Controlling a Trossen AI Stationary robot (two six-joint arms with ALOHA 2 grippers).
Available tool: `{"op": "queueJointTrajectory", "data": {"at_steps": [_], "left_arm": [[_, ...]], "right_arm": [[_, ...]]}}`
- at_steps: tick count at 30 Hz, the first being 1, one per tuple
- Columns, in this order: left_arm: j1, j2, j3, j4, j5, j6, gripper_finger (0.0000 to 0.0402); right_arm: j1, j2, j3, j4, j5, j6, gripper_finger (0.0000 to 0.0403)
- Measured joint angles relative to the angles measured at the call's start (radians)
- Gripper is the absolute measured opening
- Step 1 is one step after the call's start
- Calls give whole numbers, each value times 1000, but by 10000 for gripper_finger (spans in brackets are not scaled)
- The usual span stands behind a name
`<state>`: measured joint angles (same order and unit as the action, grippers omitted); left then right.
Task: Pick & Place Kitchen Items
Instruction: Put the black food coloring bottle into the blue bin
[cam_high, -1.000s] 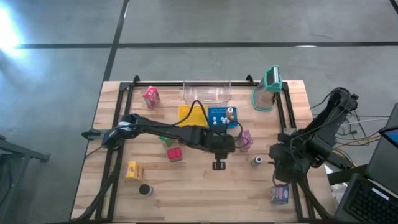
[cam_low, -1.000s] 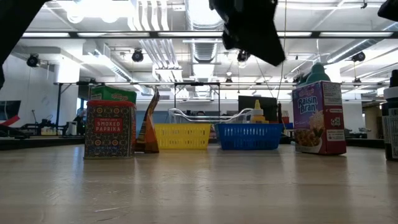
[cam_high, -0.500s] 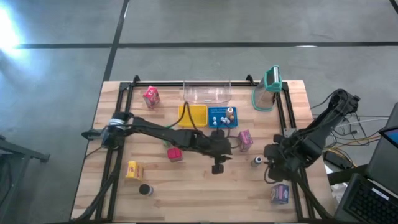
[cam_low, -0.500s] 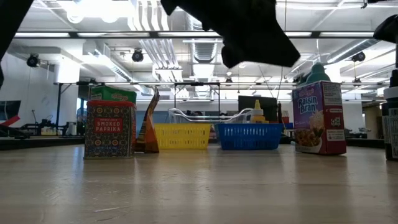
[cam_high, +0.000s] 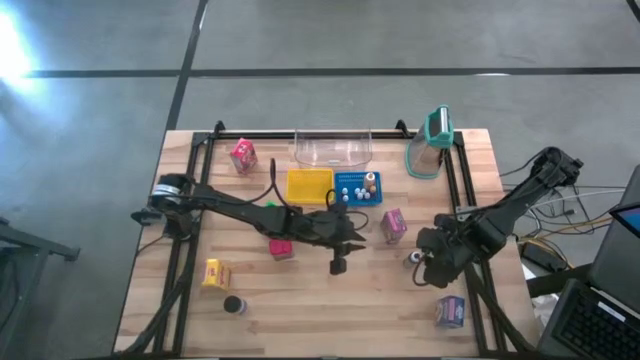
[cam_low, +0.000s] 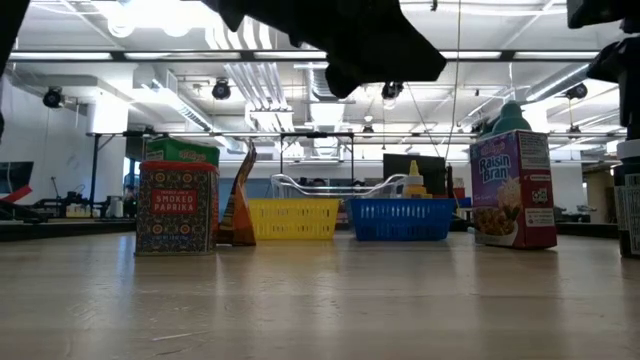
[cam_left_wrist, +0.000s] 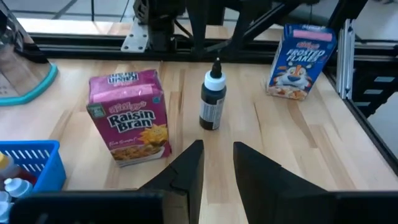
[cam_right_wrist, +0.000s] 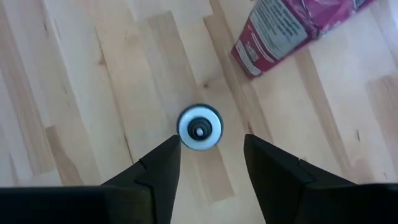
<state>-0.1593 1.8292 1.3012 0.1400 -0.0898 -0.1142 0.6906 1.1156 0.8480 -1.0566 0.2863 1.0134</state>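
Hovering open-fingered, the right pincer (cam_right_wrist: 208, 163) is seen directly above the small bottle (cam_right_wrist: 199, 128), upright on the counter (cam_right_wrist: 93, 93) beside the pink carton (cam_right_wrist: 292, 28).

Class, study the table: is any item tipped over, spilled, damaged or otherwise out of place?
Nothing stands out. The Raisin Bran carton, the small dark bottle and the Frosted Flakes carton all stand upright on the table, with nothing spilled.
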Motion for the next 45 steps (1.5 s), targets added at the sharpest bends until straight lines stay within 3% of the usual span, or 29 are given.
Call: {"op": "queueJointTrajectory", "data": {"at_steps": [12,45], "left_arm": [[0,-5,-15,8,-5,8,92],[0,-3,-14,9,-5,9,92]], "right_arm": [[-27,0,-40,109,-14,-23,190],[-28,-1,-95,161,8,-19,60]]}}
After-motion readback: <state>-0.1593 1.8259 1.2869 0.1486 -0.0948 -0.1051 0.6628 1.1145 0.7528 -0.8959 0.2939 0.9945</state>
